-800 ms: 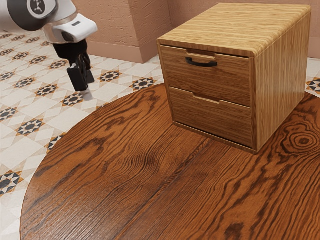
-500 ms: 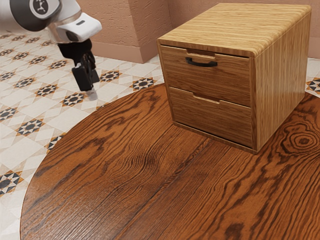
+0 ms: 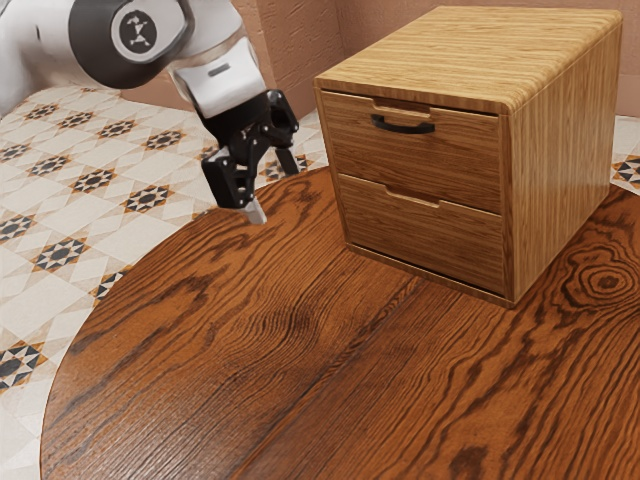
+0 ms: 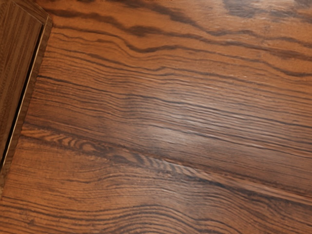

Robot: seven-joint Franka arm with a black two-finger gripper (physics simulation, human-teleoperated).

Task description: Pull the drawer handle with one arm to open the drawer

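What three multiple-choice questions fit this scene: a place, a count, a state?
1. On the wooden cabinet, the black handle sits on: A the top drawer; B the lower drawer; C a side wall.
2. How many drawers has the cabinet? A one; B two; C three.
3. The top drawer is: A shut; B half out; C fully out.
Answers: 1 A, it is fixed to the upper front. 2 B, the lower drawer lies under the top one. 3 A, its front sits flush.

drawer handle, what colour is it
Black. The drawer handle stands out against the light striped wood of the top drawer, best seen in the exterior view.
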